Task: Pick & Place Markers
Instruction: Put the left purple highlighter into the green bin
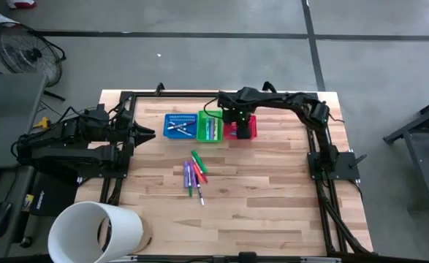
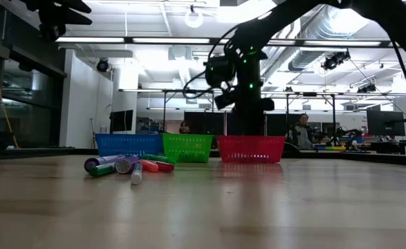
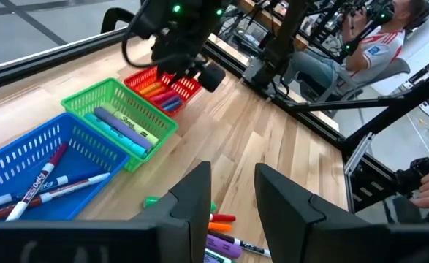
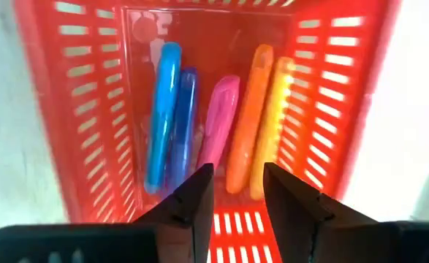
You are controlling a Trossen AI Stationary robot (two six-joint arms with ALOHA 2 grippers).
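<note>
Several loose markers (image 1: 194, 172) lie in a cluster on the wooden table's middle, also seen in the low view (image 2: 126, 164). Beyond them stand a blue basket (image 1: 179, 126), a green basket (image 1: 209, 128) and a red basket (image 1: 240, 130), side by side. My right gripper (image 4: 237, 190) hangs over the red basket (image 4: 46, 109), pointing down, open, with nothing between its fingers. Below it, blue, pink, orange and yellow markers (image 4: 221, 117) lie on the basket's floor. My left gripper (image 3: 232, 190) waits open at the table's left side (image 1: 145, 133), clear of everything.
A white cylinder (image 1: 97, 234) stands at the near left corner. Black frame rails (image 1: 324, 183) run along the table's left and right sides. The blue basket (image 3: 31, 175) holds red and white pens, the green one (image 3: 119, 124) light markers. A person (image 3: 375, 36) sits beyond the table.
</note>
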